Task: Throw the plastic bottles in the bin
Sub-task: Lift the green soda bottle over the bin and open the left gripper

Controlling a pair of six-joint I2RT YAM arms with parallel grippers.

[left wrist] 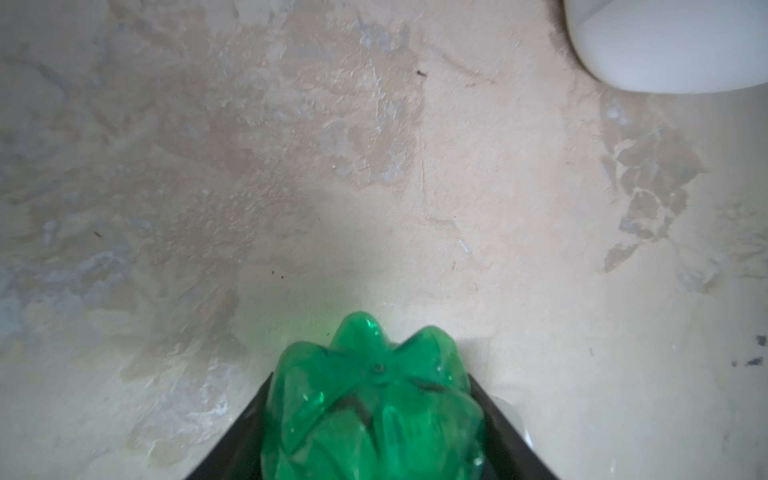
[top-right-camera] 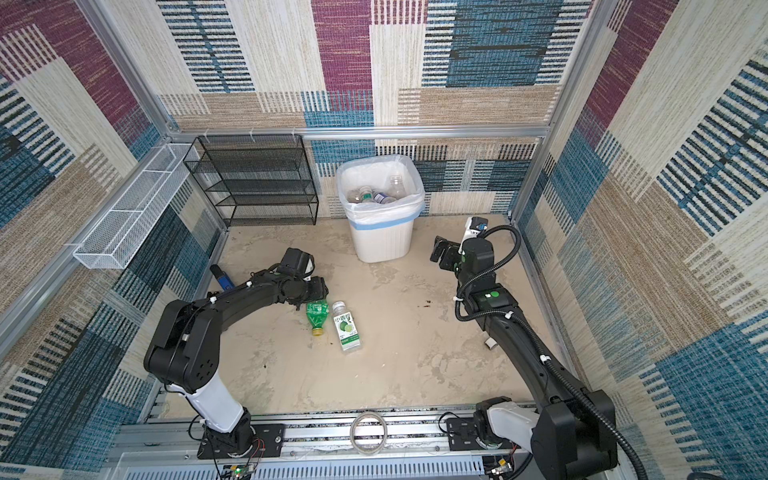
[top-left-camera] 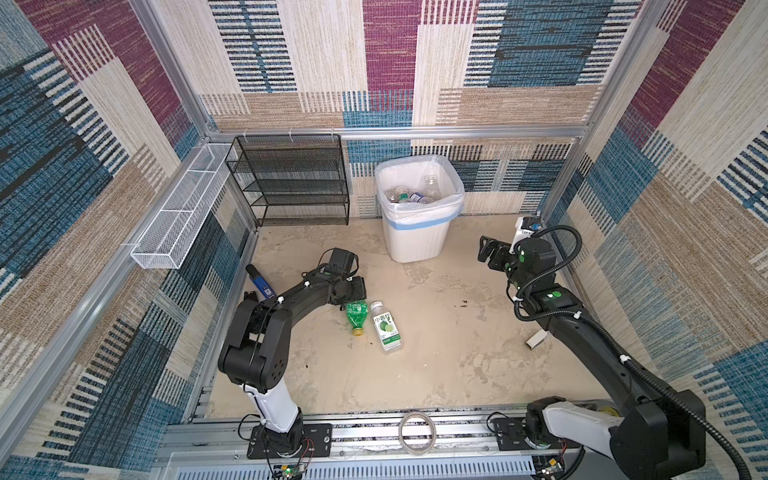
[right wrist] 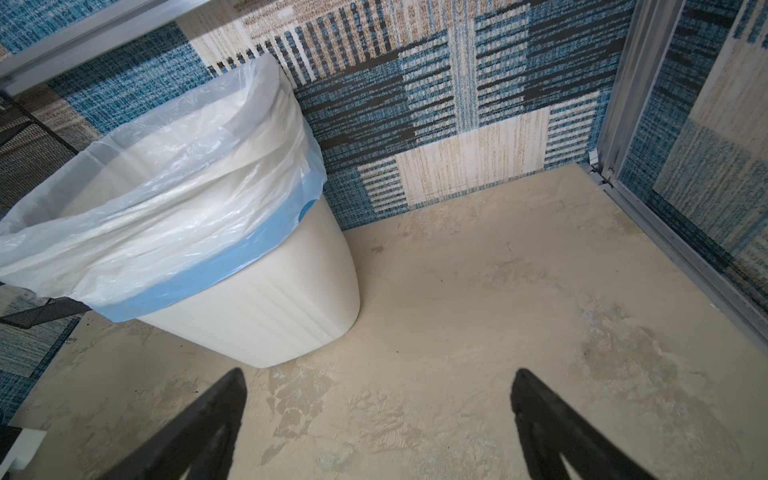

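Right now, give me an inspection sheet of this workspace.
Surface: beige floor, stained.
Job's things: green bottle and clear bottle lying side by side mid-floor; more bottles inside bin.
Clutter: blue gadget by left arm, tape ring on front rail, small white box by right arm.
Grippers: left tool clasps green bottle's base; right tool open, empty, near bin.
Cables: black hose looped along right arm.
Surroundings: black rack, white basket, patterned walls.

In both top views: set high over near rail (top-left-camera: pixel 374 432), facing down and forward across whole floor (top-left-camera: pixel 440 374) to back wall (top-left-camera: pixel 374 83); almost identical scenes, shifted slightly sideways. Left wrist: low, very near floor, aimed down past green bottle (left wrist: pixel 374 411), base of bin (left wrist: pixel 673 50) at edge of view. Right wrist: higher, tilted down toward back corner, bin close. Shared across all four: bin, floor.
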